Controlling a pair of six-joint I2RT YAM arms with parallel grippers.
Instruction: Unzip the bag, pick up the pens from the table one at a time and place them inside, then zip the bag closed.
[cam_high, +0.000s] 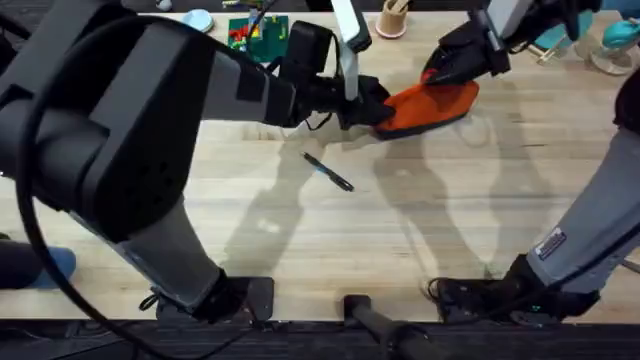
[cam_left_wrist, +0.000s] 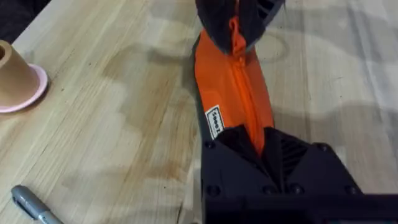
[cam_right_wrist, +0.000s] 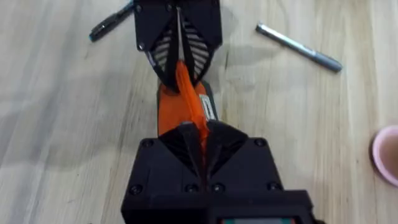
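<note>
Both hands (cam_left_wrist: 261, 146) (cam_right_wrist: 196, 140) clamped on orange bag (cam_high: 430, 105), pale plank table (cam_high: 300, 230) beneath

A pale butcher-block top (cam_high: 300, 230) of jointed planks is seen across most of the overhead frame. Soft shadows are cast on it at centre and right, so light from above is indicated. Along the top edge, a tan cup (cam_high: 392, 18) on a pink base is set at upper centre, a green and red item (cam_high: 258, 35) at upper left of centre, and pale blue objects (cam_high: 600, 40) at upper right. A dark strip is seen along the bottom edge.
</note>
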